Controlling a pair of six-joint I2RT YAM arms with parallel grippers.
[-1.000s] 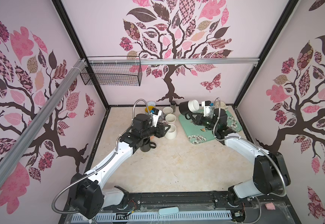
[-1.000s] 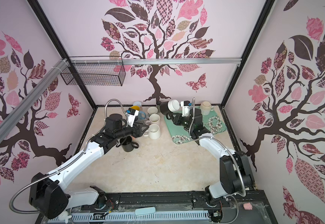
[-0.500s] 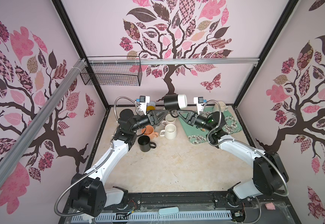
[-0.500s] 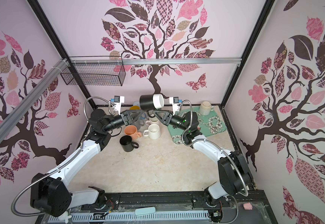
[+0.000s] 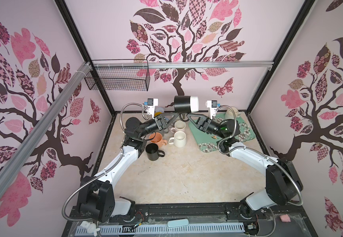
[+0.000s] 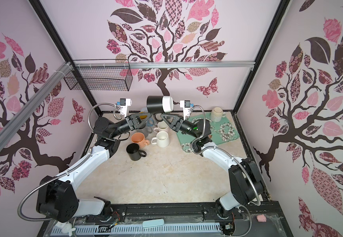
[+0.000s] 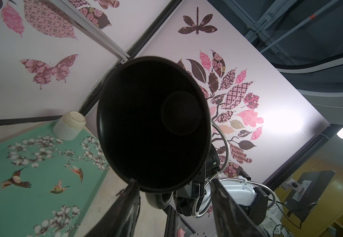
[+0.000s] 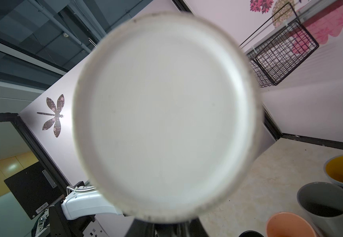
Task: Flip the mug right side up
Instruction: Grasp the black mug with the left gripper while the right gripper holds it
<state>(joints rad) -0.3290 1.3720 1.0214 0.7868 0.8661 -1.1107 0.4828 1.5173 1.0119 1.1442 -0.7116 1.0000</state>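
Now: right jaws closed, holding the mug (image 5: 186,104) from beneath. I judge the grip is on the handle (image 7: 156,200), since nothing else bears it. Left jaws stand open just under the mouth end. One finger (image 7: 125,207) lies at the rim, touching or just short, cannot tell; the second finger (image 7: 230,209) is clear of it. Mug is aloft on its side, high over the back of the tabletop (image 5: 176,176), between the two arms. Its dark mouth faces the left arm, its white base (image 8: 166,115) the right. A second ago it was down at the mat (image 5: 246,134) with the right arm, and the left arm was low among the upright mugs (image 5: 179,138). Half a second ago both arms were already up, much as now. So the lift looks done and the turn about half done: mouth sideways, not yet up, and the set-down remains. Hard to read: the right jaws' contact is hidden under the mug in both top views and behind the blurred base in the right wrist view. The mug's inside shows plain black.
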